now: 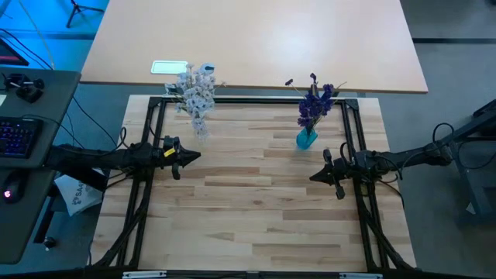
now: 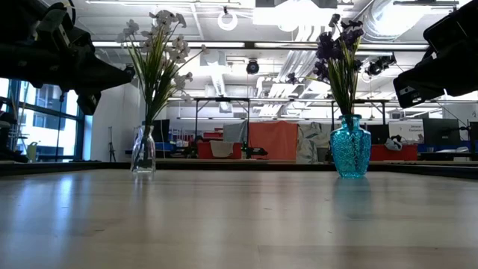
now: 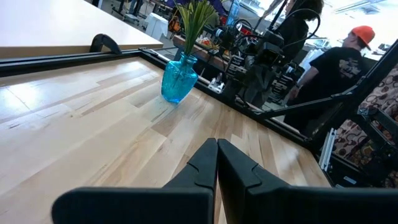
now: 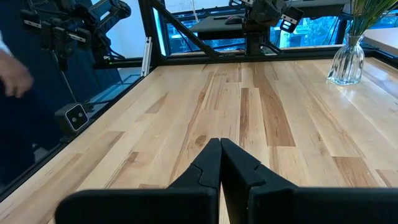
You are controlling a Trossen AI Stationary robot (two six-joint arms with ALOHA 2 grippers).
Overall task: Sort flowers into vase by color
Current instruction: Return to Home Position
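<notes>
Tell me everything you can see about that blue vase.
The blue vase is small and see-through, glass by the look of it. It has a round textured belly, a narrow neck and a flared lip. It stands upright on the wooden table, at the far right near the black frame. Purple flowers on thin green stems stand in it and fan out above the lip. Nothing else touches it. The left gripper and right gripper both hang clear of it.

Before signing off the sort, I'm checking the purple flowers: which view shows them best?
The low view: the purple flowers stand side-on, blooms, stems and blue vase unblocked. The high view shows a dark cluster from above; the left wrist view only stems and vase; the right wrist view, nothing.
</notes>
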